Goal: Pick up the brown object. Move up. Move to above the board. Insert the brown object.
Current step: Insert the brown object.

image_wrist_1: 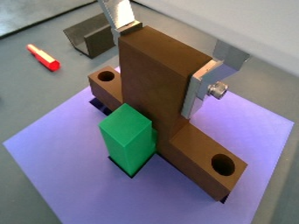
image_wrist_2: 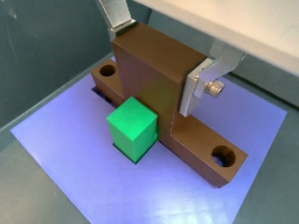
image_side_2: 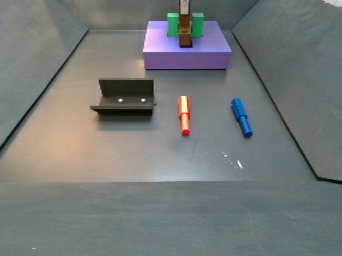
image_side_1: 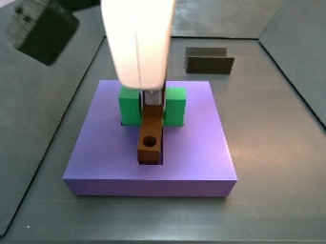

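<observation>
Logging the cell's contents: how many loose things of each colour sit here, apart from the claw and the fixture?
Claw over the board, gripping brown bar.
Brown bar: 1
Purple board: 1
Green blocks: 2
Red marker: 1
Blue marker: 1
Total: 6

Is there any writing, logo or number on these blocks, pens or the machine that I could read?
None: no readable text in any view.
The brown object, clamped by the pincer over the board: plain.
Green blocks: plain.
Fixture: only holes, no marks.
Red pen and blue pen: too small to tell any print.
</observation>
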